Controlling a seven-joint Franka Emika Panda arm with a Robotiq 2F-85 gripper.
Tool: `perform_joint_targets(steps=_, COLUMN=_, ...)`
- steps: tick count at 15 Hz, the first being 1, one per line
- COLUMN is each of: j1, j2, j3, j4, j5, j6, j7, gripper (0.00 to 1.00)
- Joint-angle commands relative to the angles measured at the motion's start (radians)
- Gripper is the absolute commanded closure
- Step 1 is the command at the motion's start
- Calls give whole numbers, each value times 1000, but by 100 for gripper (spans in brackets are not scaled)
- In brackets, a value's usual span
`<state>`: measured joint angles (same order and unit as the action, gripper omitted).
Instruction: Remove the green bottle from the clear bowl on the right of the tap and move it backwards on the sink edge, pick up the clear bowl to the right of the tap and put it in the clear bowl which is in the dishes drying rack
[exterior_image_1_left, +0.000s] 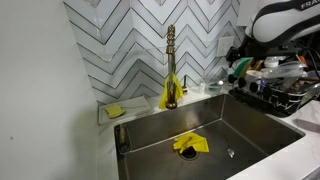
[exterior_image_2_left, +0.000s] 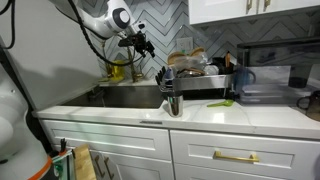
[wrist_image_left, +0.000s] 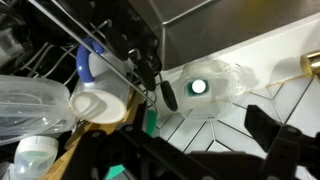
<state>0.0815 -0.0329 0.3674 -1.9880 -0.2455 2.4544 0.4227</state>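
Observation:
In the wrist view the clear bowl (wrist_image_left: 222, 92) sits on the white sink edge, next to the dish rack. The green bottle (wrist_image_left: 197, 87) stands in it, seen from above as a white cap with a green ring. My gripper (wrist_image_left: 190, 150) is open and empty. Its dark fingers are spread wide, above the bowl and apart from it. In both exterior views the gripper (exterior_image_1_left: 240, 58) (exterior_image_2_left: 141, 42) hovers between the gold tap (exterior_image_1_left: 171, 65) and the rack. A second clear bowl (wrist_image_left: 25, 100) lies in the dish rack (wrist_image_left: 60, 60).
The rack (exterior_image_1_left: 280, 90) (exterior_image_2_left: 200, 78) also holds a white and blue cup (wrist_image_left: 98, 98) and other dishes. A green item (wrist_image_left: 150, 122) lies beside the rack. A yellow glove lies in the sink basin. A utensil holder (exterior_image_2_left: 172, 98) stands on the counter front.

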Motion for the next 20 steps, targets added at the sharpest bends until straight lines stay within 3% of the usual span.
perform_joint_targets(steps=1, j1=82, j2=131, j3=-35, j4=147, j5=-89, j6=-177, j7=-5, gripper=0)
perform_joint_targets(steps=5, j1=160, j2=252, j3=-73, j4=264, j5=-133, j6=-294, j7=-40, gripper=0)
perform_joint_targets(steps=6, j1=157, j2=182, j3=-90, j4=192, j5=-102, j6=-245, j7=-18, gripper=0)
perform_joint_targets(steps=10, j1=177, j2=203, j3=-110, j4=212, j5=-103, j6=-246, j7=-20, gripper=0)
perform_joint_targets(steps=16, j1=208, j2=310, j3=-116, j4=272, j5=-53, j6=-384, j7=-101, gripper=0)
perform_joint_targets(steps=20, j1=240, j2=360, j3=-143, j4=302, j5=-97, j6=-286, j7=-72, gripper=0)
